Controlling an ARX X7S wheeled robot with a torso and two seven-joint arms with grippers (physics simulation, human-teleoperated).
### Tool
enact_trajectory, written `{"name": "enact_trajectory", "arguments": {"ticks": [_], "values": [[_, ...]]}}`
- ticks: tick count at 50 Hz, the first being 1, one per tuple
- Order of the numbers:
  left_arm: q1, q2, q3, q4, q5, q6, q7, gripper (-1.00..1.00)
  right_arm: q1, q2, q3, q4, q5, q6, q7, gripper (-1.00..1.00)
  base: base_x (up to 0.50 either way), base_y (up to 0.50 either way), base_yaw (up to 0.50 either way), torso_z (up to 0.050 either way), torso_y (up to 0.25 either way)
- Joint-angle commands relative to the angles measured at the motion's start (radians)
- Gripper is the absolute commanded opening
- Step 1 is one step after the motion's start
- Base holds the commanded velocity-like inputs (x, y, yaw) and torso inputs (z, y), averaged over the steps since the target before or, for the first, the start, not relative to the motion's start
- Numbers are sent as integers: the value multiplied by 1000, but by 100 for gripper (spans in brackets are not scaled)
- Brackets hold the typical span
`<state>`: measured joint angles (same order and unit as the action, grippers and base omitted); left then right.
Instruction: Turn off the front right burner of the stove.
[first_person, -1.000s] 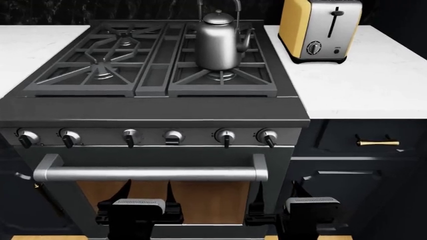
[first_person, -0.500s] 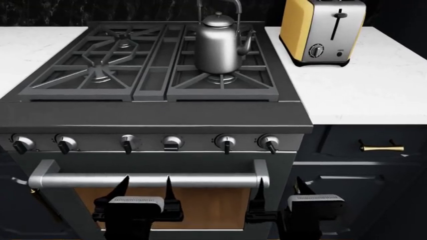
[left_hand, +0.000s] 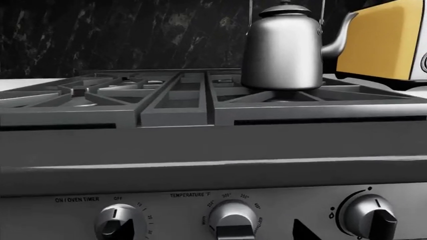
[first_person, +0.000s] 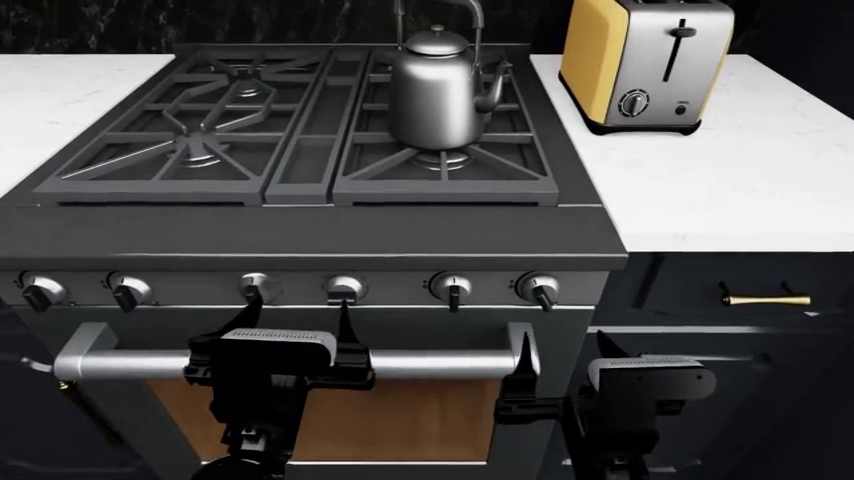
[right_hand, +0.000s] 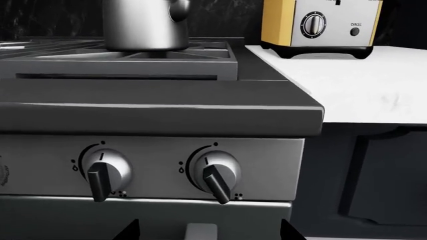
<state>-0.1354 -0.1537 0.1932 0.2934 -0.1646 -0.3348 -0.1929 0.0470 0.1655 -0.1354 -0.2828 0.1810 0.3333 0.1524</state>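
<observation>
Across the middle of the head view stands the stove (first_person: 320, 235), a wide black and dark-grey gas range with black iron grates on top, set between white counters (first_person: 727, 170). Its front right burner (first_person: 443, 158) is a small silvery round head under the grate spokes at the near right of the cooktop; a shiny steel kettle (first_person: 435, 90) sits on the grate just behind it and partly hides it. A toaster (first_person: 645, 62) with a yellow side stands on the counter to the right, well apart from the kettle.

Along the stove's front panel runs a row of six silver knobs. The rightmost knob (first_person: 537, 289) has a dark pointer aimed downward and tilted a little to the right; in the right wrist view the same knob (right_hand: 213, 172) shows that tilt clearly, beside its neighbour (right_hand: 103, 172).

Below the knobs is the steel oven handle (first_person: 427, 362). The left gripper (first_person: 290, 335) hangs in front of the handle, its two dark fingers spread wide and pointing up toward the knobs, holding nothing. The right gripper (first_person: 558, 362) is lower, near the handle's right end, fingers also spread wide and empty.
</observation>
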Motion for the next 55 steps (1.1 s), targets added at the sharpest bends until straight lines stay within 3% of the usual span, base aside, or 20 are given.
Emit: {"name": "enact_trajectory", "arguments": {"ticks": [1, 43, 55], "values": [[-26, -4, 10, -11, -14, -24, -2, 100, 20, 10, -10, 15, 14, 27, -5, 100, 55, 0, 0, 0, 0], [-27, -18, 36, -24, -43, -4, -24, 100, 31, 34, -28, 25, 27, 36, 23, 100, 57, 0, 0, 0, 0], [121, -78, -46, 451, -255, -287, -77, 100, 31, 47, -23, 42, 28, 28, 30, 100, 57, 0, 0, 0, 0]]}}
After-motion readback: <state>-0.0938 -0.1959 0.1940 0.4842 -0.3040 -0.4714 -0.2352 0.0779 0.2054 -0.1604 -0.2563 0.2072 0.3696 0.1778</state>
